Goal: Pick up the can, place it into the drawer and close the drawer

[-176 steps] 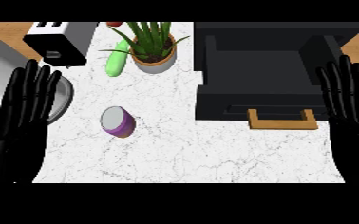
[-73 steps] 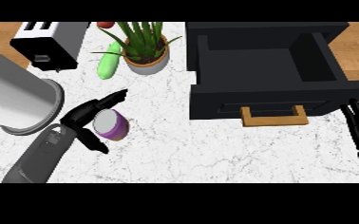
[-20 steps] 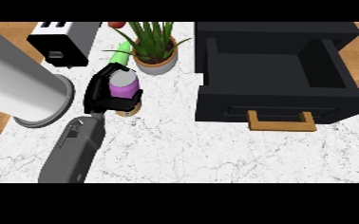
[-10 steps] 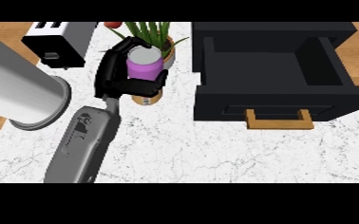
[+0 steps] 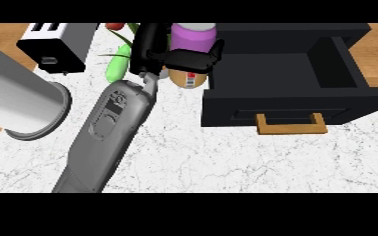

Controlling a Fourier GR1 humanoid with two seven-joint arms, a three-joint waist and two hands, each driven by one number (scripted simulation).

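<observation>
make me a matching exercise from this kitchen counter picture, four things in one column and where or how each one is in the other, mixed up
Things:
1. can
2. drawer
3. drawer handle
4. left robot hand

States or places:
A. pulled open, nothing visible inside
B. wooden, on the drawer's near front
C. curled round the can
D. purple, held up off the counter beside the drawer's left wall

Pairs: 1-D, 2-A, 3-B, 4-C

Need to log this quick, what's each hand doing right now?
Left hand: shut on the can, held up beside the open drawer.
Right hand: not in view.
</observation>
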